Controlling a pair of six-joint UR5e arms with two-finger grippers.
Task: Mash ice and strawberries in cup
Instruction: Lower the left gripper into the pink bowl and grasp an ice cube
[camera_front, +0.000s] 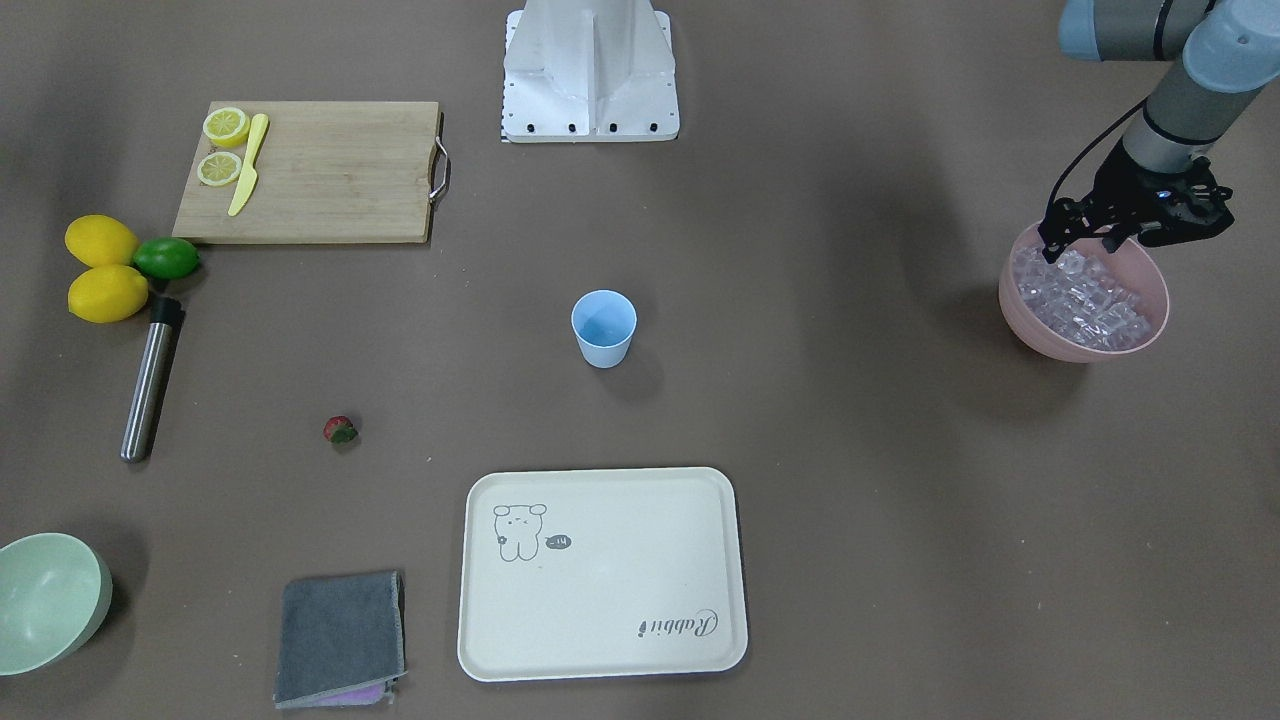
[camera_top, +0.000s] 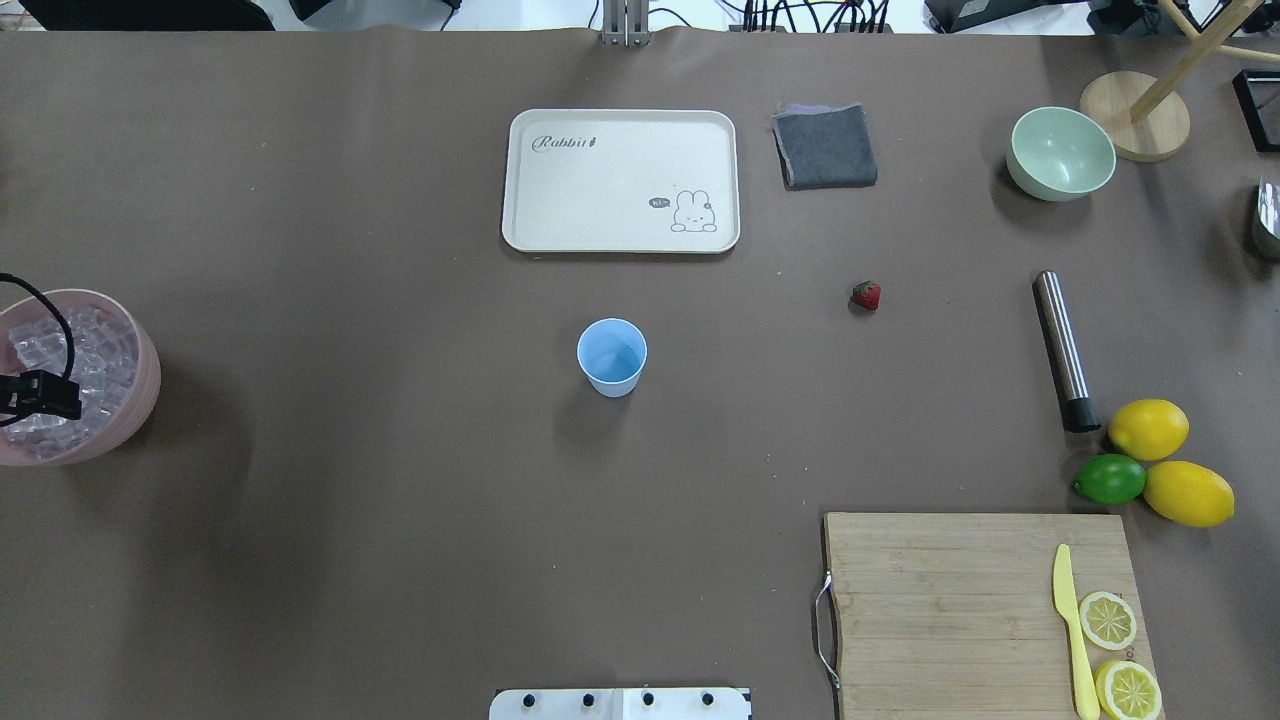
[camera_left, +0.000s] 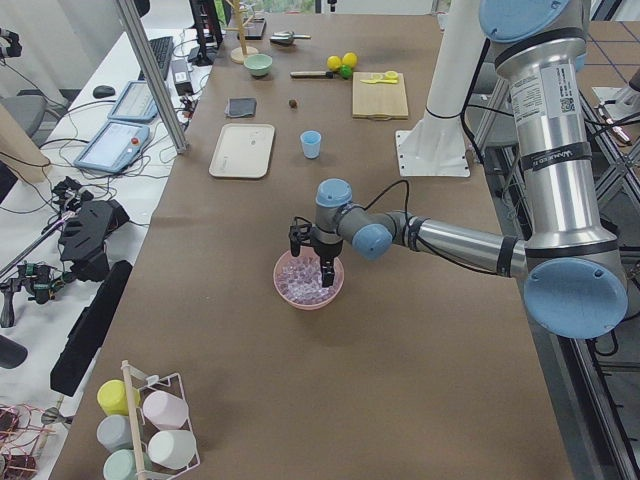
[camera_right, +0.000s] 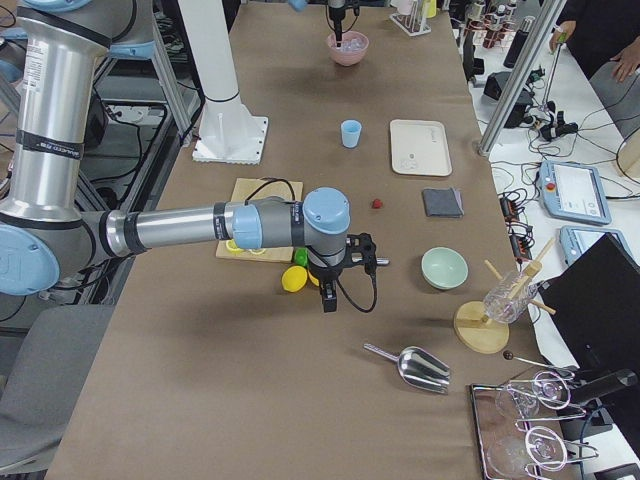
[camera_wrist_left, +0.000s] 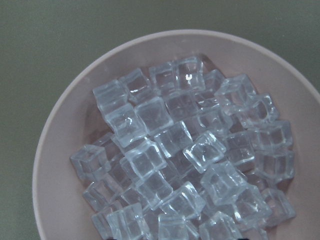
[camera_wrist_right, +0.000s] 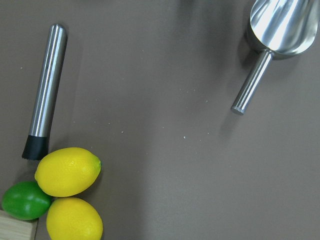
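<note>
The light-blue cup (camera_front: 604, 328) stands upright and empty mid-table, also in the overhead view (camera_top: 612, 357). The strawberry (camera_front: 340, 430) lies on the table apart from the cup, and shows in the overhead view (camera_top: 866, 295). The ice (camera_front: 1085, 300) fills a pink bowl (camera_front: 1040, 340) at the table's left end; the left wrist view looks straight down on the cubes (camera_wrist_left: 185, 155). My left gripper (camera_front: 1080, 248) hangs open and empty just over the bowl's rim. My right gripper (camera_right: 325, 295) hovers near the lemons; it is open.
A steel muddler (camera_front: 148, 385) lies beside two lemons (camera_front: 105, 280) and a lime (camera_front: 166, 258). A cutting board (camera_front: 320, 170) holds lemon halves and a yellow knife. A tray (camera_front: 600, 575), a grey cloth (camera_front: 340, 638) and a green bowl (camera_front: 45, 600) sit along the far edge. A metal scoop (camera_wrist_right: 280, 30) lies past the muddler.
</note>
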